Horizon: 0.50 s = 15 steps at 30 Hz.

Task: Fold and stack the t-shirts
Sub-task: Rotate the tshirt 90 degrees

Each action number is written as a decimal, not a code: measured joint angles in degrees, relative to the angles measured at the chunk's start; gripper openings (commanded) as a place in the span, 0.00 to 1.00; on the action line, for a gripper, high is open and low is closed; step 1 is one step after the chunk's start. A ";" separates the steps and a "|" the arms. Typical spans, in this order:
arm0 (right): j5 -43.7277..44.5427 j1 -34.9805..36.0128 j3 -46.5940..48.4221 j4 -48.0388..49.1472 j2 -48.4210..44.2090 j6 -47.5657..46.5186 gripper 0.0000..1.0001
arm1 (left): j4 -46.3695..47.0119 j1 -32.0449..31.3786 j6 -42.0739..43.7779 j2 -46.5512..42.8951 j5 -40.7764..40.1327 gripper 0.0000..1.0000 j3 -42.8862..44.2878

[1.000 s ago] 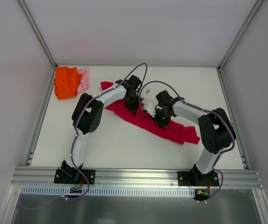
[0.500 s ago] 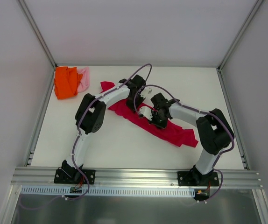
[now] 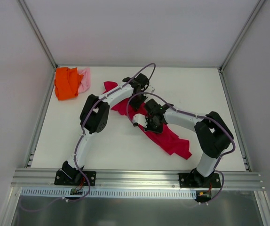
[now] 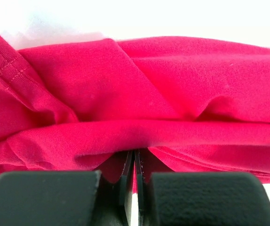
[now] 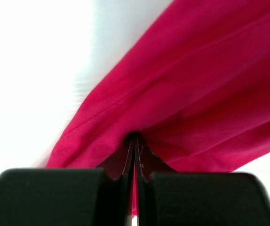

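Crimson t-shirt (image 3: pixel 171 140) is pinched at its middle by the right gripper (image 5: pixel 134 141) and, farther along, by the left gripper (image 4: pixel 134 155). With the cloth bunched, twisting or slipping is risked. Beyond its far-left end, the orange t-shirt (image 3: pixel 66 83) and pink t-shirt (image 3: pixel 84 79) are heaped.

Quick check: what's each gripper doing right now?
Left gripper: shut on the crimson-red cloth t-shirt.
Right gripper: shut on the same t-shirt.

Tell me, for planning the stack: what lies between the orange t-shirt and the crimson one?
In the top view, the pale pink t-shirt, tucked against the orange t-shirt, then bare table before the crimson t-shirt.
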 measured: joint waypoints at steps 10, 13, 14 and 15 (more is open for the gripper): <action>1.86 3.93 1.42 -2.78 1.16 -0.13 0.01 | 0.24 -1.88 1.92 0.28 -0.63 0.00 0.90; 2.29 5.29 1.64 -3.48 1.33 -0.26 0.01 | 0.44 -2.36 2.27 0.28 -0.46 0.00 0.90; 2.40 5.57 1.73 -3.69 1.44 -0.28 0.01 | 0.52 -2.56 2.47 0.28 -0.42 0.00 0.90; 2.51 5.79 1.81 -3.85 1.55 -0.28 0.01 | 0.63 -2.78 2.69 0.28 -0.37 0.00 0.90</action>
